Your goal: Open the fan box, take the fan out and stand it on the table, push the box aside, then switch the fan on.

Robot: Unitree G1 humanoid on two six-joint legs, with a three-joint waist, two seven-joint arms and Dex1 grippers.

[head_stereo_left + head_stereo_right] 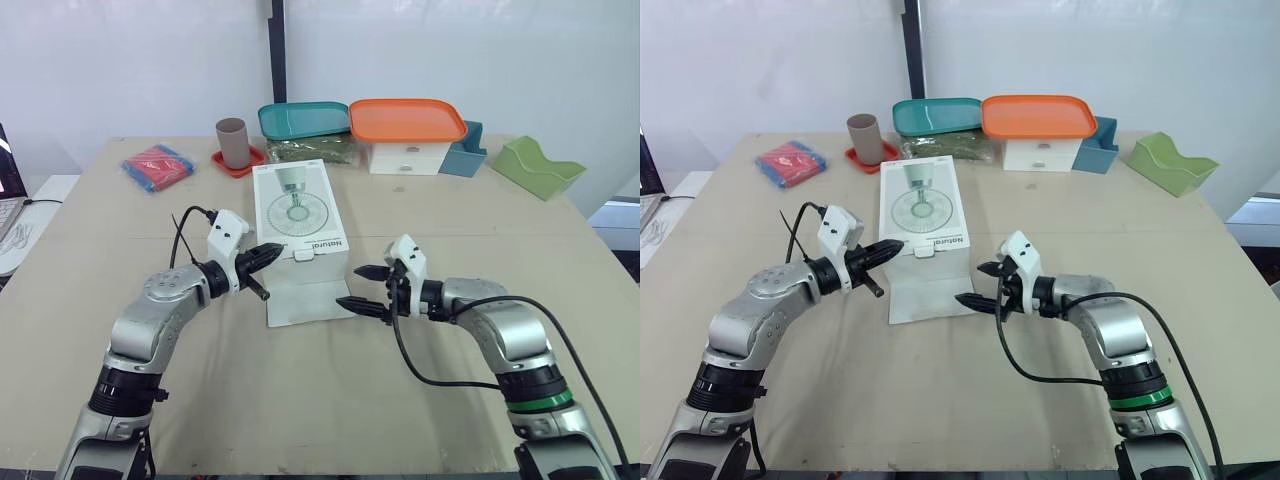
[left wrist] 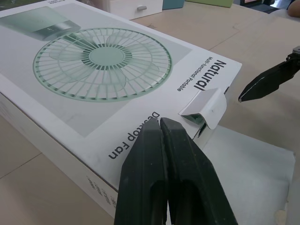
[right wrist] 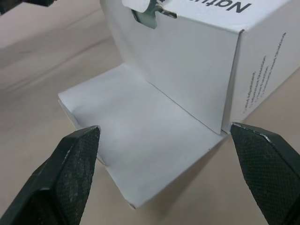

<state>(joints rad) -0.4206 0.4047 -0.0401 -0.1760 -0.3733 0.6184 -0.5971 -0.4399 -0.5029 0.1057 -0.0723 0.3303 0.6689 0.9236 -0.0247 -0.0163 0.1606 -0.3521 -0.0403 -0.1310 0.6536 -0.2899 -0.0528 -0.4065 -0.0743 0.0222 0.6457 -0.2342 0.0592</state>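
Observation:
The white fan box (image 1: 298, 205) lies flat at the table's middle, with a fan picture on its top. Its long front flap (image 1: 308, 300) is folded down onto the table. A small white tab (image 2: 206, 106) sticks up at the near top edge, and the front wall (image 3: 187, 70) behind the flap stands closed. My left gripper (image 1: 279, 249) is shut and empty, its tips resting at the box's near top edge just left of the tab. My right gripper (image 1: 359, 288) is wide open, low over the table at the flap's right edge, facing the front wall.
Along the far side stand a brown cup (image 1: 232, 142) on a red dish, a teal tray on a clear bag of something green, a white drawer box with an orange lid (image 1: 408, 125), a blue box (image 1: 465, 155) and a green tray (image 1: 537, 167). A red-and-blue packet (image 1: 157, 165) lies at the far left.

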